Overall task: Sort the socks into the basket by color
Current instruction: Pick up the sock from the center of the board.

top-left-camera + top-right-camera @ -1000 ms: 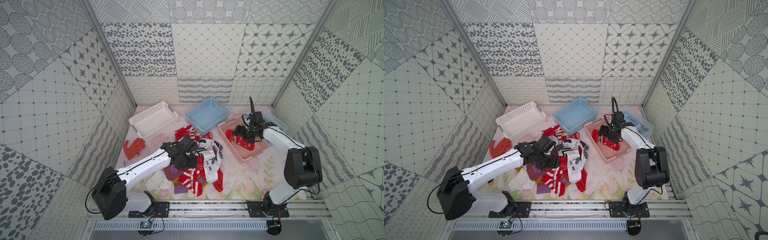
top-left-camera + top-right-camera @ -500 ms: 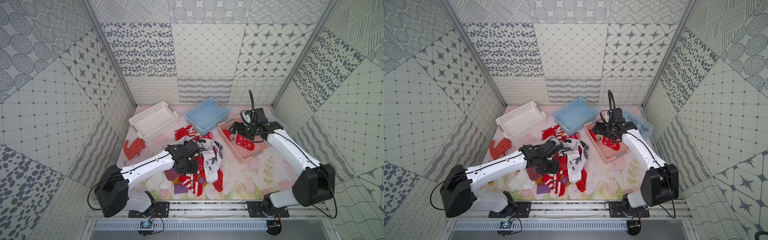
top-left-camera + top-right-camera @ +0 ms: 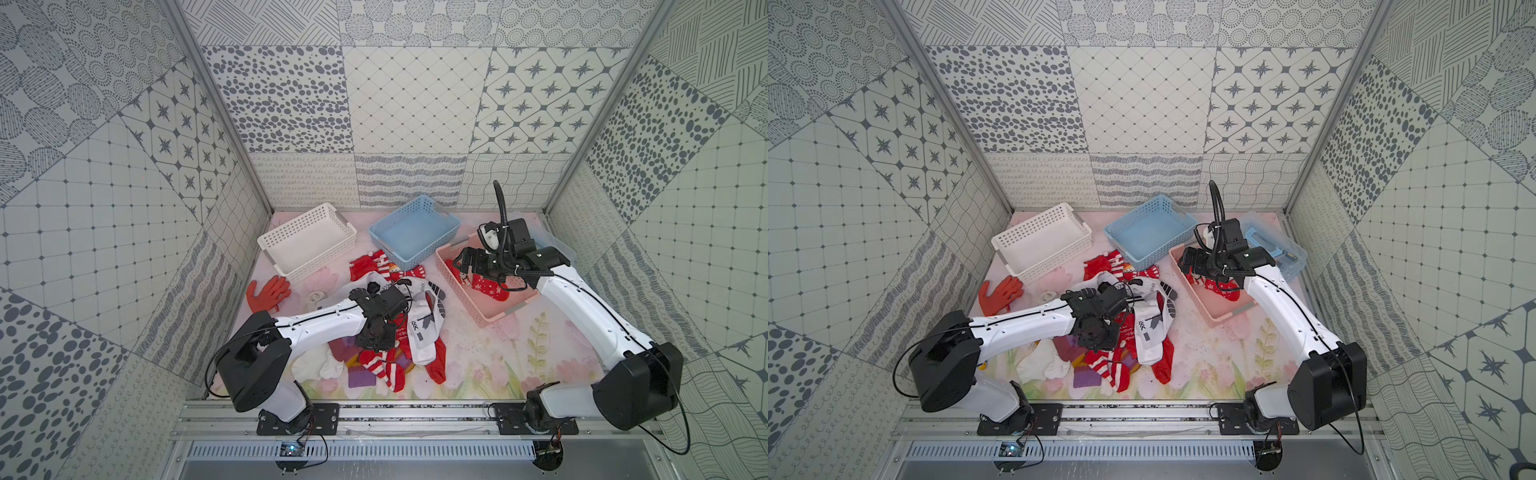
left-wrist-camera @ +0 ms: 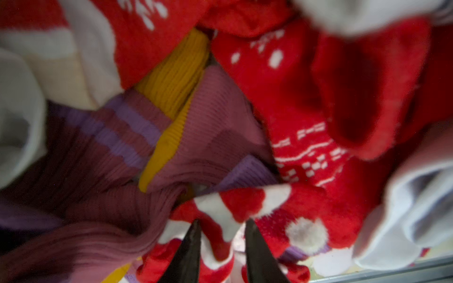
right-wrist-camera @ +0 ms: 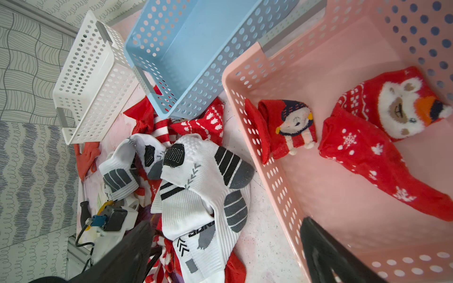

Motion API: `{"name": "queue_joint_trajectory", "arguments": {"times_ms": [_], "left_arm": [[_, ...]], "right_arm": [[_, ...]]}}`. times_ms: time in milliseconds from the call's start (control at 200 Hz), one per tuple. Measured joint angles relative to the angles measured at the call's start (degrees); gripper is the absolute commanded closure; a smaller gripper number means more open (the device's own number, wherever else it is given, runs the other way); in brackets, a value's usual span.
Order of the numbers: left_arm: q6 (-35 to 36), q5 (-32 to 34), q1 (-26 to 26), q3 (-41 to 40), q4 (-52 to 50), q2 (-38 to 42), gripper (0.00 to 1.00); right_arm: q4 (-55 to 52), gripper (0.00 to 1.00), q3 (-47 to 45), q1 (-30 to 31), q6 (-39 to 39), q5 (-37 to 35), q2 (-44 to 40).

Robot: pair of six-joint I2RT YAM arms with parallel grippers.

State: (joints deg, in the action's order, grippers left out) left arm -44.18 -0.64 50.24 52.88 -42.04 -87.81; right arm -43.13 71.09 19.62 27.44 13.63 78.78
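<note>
A heap of socks [image 3: 399, 332] lies mid-table: red with white patterns, white with grey-black marks [image 3: 424, 328], and purple-mauve with mustard [image 4: 196, 137]. My left gripper [image 3: 376, 336] is pressed down into the heap. In the left wrist view its fingers [image 4: 223, 235] are close together on a fold of a red-and-white striped sock [image 4: 228, 205]. The right gripper [image 3: 465, 266] hangs open above the near-left wall of the pink basket [image 3: 490, 316], nothing between its fingers [image 5: 230, 250]. Three red socks [image 5: 367, 152] lie inside that basket.
A blue basket [image 3: 432, 257] and a white basket [image 3: 307, 245] stand at the back, both without socks. An orange glove [image 3: 266, 291] lies at the left of the heap. A clear box [image 3: 557, 245] sits behind the right arm. Patterned walls close in three sides.
My left gripper sank into the heap and its jaws narrowed onto the striped sock. The right arm stretched out, its gripper shifting left over the pink basket's wall, still open.
</note>
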Motion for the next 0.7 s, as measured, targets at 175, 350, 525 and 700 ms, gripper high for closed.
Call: {"name": "queue_joint_trajectory", "arguments": {"times_ms": [175, 350, 525, 700], "left_arm": [[-0.24, 1.73, 0.35, -0.92, 0.70, 1.16, 1.00], [-0.26, 3.72, 0.46, -1.57, 0.50, 6.10, 1.00], [-0.22, 5.14, 0.79, -0.79, 0.00, 12.68, 1.00], [0.07, 5.88, 0.81, 2.78, -0.72, 16.68, 1.00]], "right_arm": [[0.02, 0.06, -0.59, 1.18, 0.20, 0.22, -0.50], [0.11, 0.06, -0.72, 1.66, 0.24, 0.90, -1.20], [0.79, 0.06, -0.96, 2.32, 0.20, 2.86, -1.97], [2.23, 0.07, -2.08, 3.72, 0.17, 6.67, -2.54]]}}
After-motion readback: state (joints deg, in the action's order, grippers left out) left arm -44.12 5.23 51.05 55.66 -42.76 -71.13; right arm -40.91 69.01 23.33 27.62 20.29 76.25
